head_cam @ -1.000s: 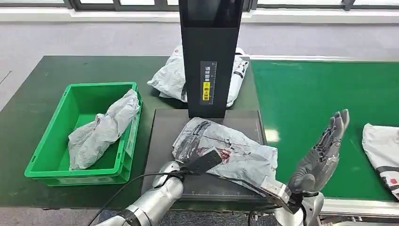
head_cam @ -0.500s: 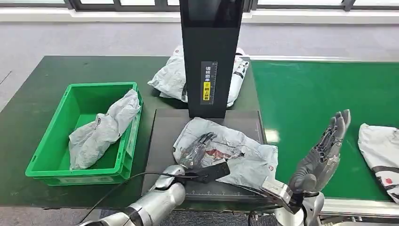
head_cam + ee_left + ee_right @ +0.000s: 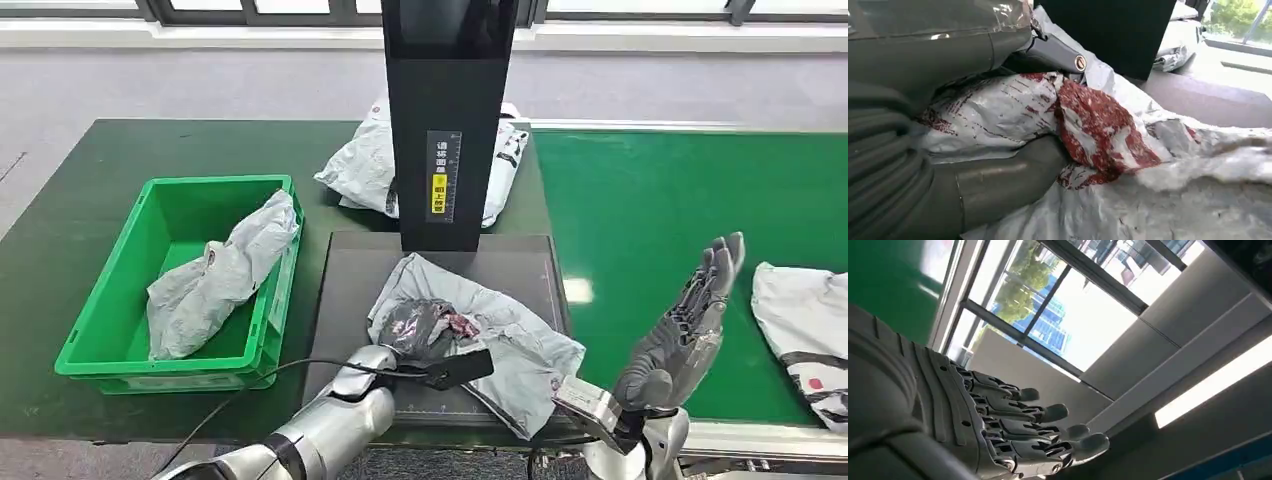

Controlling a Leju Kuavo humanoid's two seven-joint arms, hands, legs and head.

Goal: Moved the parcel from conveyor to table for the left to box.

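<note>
The left hand (image 3: 425, 330) grips the crumpled grey parcel (image 3: 500, 335) on the dark pad of the surface. The green box (image 3: 110, 330) lies to its left. The right hand (image 3: 685, 330) is raised, released, holding nothing.

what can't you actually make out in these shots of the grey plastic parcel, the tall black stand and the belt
- Grey plastic parcel under the left hand: the hand hides part of the red print in the head view; the left wrist view is too close to read it.
- Second grey parcel: its middle sits behind the tall black stand.
- White parcel on the green conveyor belt: cut off by the head view's right edge.
- Yellow label on the stand: too small to read.
</note>
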